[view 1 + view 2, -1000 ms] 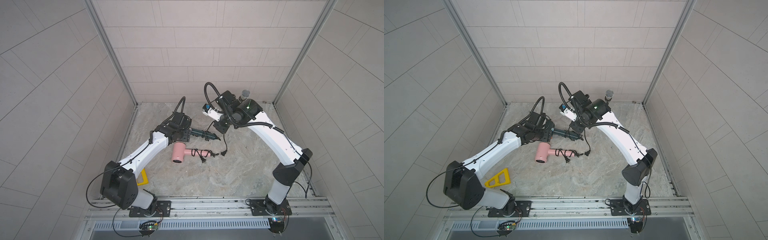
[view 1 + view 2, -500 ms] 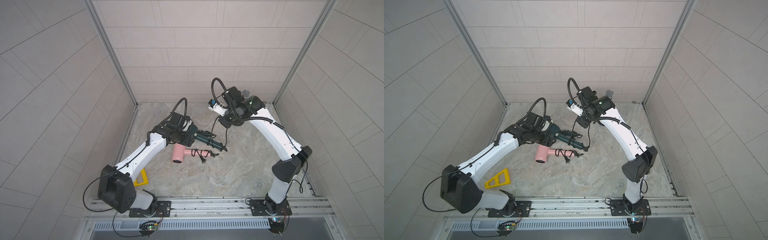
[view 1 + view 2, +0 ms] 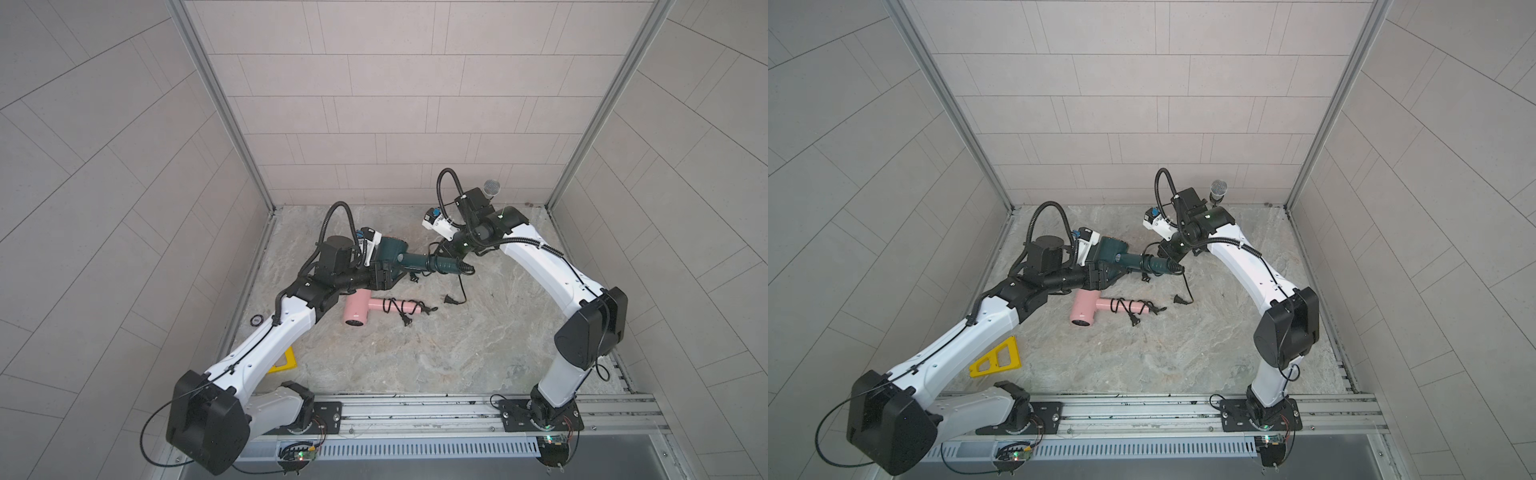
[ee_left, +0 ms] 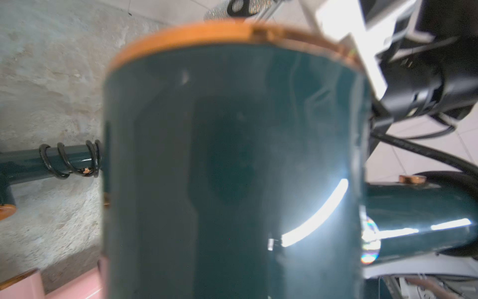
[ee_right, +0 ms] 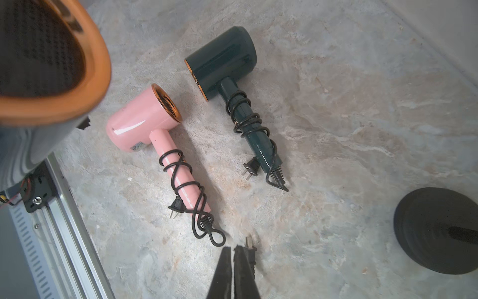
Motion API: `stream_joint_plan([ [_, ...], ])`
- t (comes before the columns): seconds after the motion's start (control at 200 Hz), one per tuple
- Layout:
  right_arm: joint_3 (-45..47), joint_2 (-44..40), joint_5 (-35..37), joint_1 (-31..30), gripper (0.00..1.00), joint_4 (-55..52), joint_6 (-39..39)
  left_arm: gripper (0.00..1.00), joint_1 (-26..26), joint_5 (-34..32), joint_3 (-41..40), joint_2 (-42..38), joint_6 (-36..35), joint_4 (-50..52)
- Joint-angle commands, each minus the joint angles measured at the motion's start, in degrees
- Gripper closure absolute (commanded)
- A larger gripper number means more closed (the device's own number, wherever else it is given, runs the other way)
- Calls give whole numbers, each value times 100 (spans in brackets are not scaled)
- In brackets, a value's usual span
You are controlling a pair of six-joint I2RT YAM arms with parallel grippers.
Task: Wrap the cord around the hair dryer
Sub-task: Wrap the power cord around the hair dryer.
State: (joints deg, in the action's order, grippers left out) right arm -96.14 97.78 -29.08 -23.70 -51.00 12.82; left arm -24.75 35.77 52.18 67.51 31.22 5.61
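One dark green, orange-rimmed plastic hair dryer (image 3: 395, 254) hung above the marbled surface (image 3: 457, 357), its glossy barrel clamped in the left end effector (image 3: 384, 277). The shell looked rigid, light and slippery. Its thin black cord (image 3: 462, 286) seemed limp, best pinched near the plug (image 3: 449, 300). The right end effector (image 5: 232, 250) had its jaws pressed together near the handle. No containers showed.

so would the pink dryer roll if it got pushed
Probably not far: the pink dryer lies on its side, and its handle should block the round barrel; it may pivot instead. The glossy shell looks slippery. Its cord is looped loosely, plug free, so coils might slide.
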Motion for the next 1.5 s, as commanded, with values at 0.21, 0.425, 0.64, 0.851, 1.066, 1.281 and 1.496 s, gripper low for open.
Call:
stream_joint_plan([
  [0.21, 2032, -782, -1089, 169, 94, 2291, -1347, 100, 87, -1826, -200, -439, 1507, -1602],
  [0.425, 3074, -797, -1307, 187, 89, 3514, -1808, 100, 67, -1690, -18, -242, 1878, -1199],
  [0.64, 3460, -444, -1482, 242, 70, 3593, -1805, 100, 80, -1991, 13, -298, 2037, -654],
  [0.851, 3807, -454, -1301, 274, 100, 3676, -1778, 100, 76, -2303, 54, -273, 2153, -270],
  [1.066, 3851, -438, -459, 221, 100, 2915, -1989, 100, 125, -3141, 119, -371, 2233, 316],
  [1.281, 3770, -957, 799, -640, 100, 1497, -1985, 100, 124, -4650, 4, -458, 2458, 689],
  [1.496, 3141, -1497, 972, -1566, 100, 181, -1570, 100, 106, -6177, -70, -197, 2085, 943],
])
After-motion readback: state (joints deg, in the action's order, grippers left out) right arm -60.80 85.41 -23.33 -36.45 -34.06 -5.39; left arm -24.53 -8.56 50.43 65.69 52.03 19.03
